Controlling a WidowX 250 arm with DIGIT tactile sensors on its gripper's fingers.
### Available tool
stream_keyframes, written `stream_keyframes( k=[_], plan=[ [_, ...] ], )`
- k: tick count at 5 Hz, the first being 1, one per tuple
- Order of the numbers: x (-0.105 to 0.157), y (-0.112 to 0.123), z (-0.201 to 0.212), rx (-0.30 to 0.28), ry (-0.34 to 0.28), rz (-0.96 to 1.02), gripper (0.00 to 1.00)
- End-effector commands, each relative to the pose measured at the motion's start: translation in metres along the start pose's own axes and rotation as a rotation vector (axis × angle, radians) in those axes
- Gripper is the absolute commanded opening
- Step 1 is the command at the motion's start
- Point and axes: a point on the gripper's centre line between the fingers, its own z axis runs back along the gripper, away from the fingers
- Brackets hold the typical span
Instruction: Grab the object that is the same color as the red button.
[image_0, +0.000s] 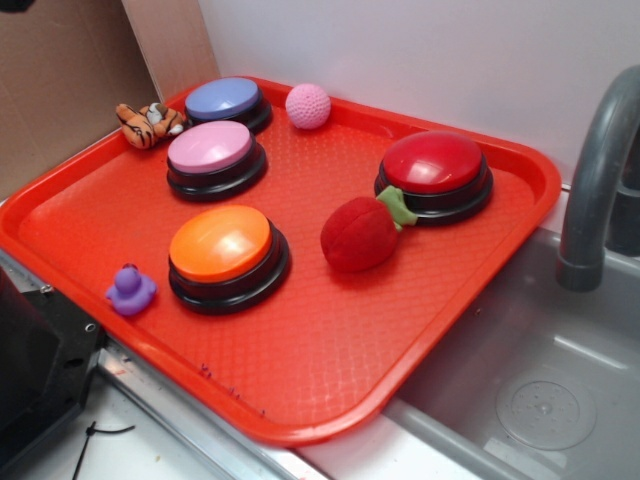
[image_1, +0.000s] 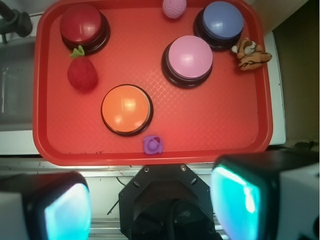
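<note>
Your claw (image_1: 150, 210) is hanging wide open and empty off the tray's (image_1: 220, 135) near edge. The strawberry (image_1: 81, 74) is lying ahead and to the left in the wrist view, touching the red button (image_1: 81, 25), leafy end pointing at it.

A soft red plush strawberry (image_0: 360, 235) with a green leafy top lies on the red plastic tray (image_0: 330, 350), touching the glossy red dome button (image_0: 434, 175)
</note>
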Motion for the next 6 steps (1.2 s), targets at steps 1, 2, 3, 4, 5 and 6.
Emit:
stream_keyframes(
  k=[1, 2, 3, 4, 5, 6],
  plan=[
    [0.000, 0.000, 0.000, 0.000, 0.000, 0.000, 1.00],
    [0.010, -0.007, -0.014, 0.010, -0.048, -0.032, 1.00],
    [0.025, -0.013, -0.032, 0.045, -0.075, -0.057, 1.00],
    [0.044, -0.024, -0.056, 0.020, -0.088, -0.065, 1.00],
    [0.070, -0.047, -0.089, -0.002, -0.122, -0.083, 1.00],
    [0.086, -0.070, -0.109, -0.021, -0.138, -0.082, 1.00]
  ],
)
